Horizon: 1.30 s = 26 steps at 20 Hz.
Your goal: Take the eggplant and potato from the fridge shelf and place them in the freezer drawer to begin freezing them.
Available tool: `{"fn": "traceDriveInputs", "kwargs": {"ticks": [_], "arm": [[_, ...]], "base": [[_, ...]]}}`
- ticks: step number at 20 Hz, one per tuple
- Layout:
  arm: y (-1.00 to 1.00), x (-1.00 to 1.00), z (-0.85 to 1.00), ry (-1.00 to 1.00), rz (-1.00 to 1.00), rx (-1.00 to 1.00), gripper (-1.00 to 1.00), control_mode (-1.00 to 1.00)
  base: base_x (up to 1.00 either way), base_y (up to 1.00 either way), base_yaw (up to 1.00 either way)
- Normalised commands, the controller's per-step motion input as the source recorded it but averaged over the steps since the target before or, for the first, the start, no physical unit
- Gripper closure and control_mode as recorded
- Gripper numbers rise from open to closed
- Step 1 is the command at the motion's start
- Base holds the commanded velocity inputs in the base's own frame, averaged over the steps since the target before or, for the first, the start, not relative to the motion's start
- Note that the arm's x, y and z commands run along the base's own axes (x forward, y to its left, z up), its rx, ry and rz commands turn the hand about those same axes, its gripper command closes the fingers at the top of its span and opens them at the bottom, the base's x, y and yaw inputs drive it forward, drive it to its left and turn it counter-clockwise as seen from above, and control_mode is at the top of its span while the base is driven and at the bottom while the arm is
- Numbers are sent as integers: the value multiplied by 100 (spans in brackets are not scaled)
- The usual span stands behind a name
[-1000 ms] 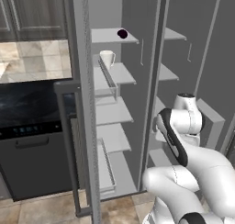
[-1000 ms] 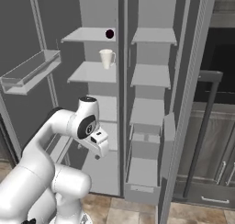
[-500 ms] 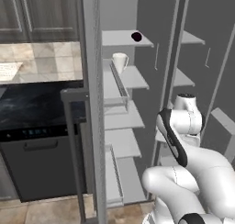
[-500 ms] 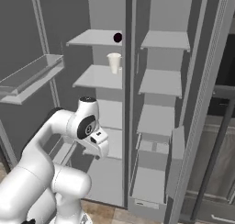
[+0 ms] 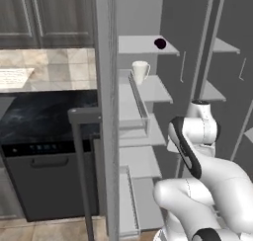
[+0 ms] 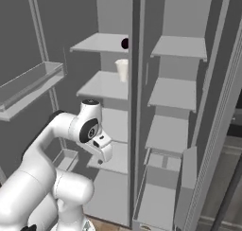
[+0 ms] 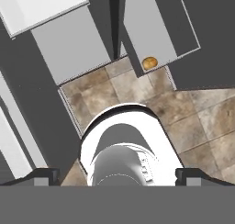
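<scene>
Open fridge in a grey kitchen: eggplant (image 5: 159,43) on the top shelf (image 5: 141,46), potato (image 7: 149,63) in the freezer drawer (image 7: 158,32) above tiled floor (image 7: 183,113); tool (image 7: 117,178) released, empty

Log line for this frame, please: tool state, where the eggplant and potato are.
tool: open, empty | eggplant: top fridge shelf, above white cup | potato: inside freezer drawer, near its front edge | remaining: eggplant

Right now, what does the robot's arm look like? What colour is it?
The arm is glossy white, made of fat rounded tube-shaped pieces with dark grey or black bands and round caps at the joints. In the hand view, the gripper ends in two small dark fingertips. No loose cables or writing show.
</scene>
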Motion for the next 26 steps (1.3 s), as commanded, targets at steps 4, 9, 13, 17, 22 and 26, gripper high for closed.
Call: {"fn": "traceDriveInputs", "kwargs": {"ticks": [4,9,13,17,22,26], "arm": [[0,0,0,0,0,0,-100,100],[0,0,0,0,0,0,-100,100],[0,0,0,0,0,0,-100,100],[0,0,0,0,0,0,-100,100],[-2,0,58,-23,8,-1,-100,-100],[-13,0,88,-32,10,-3,-100,-100]], "base": [[38,0,13],[40,0,13],[19,0,12],[0,0,8],[0,0,0],[0,0,0]]}}
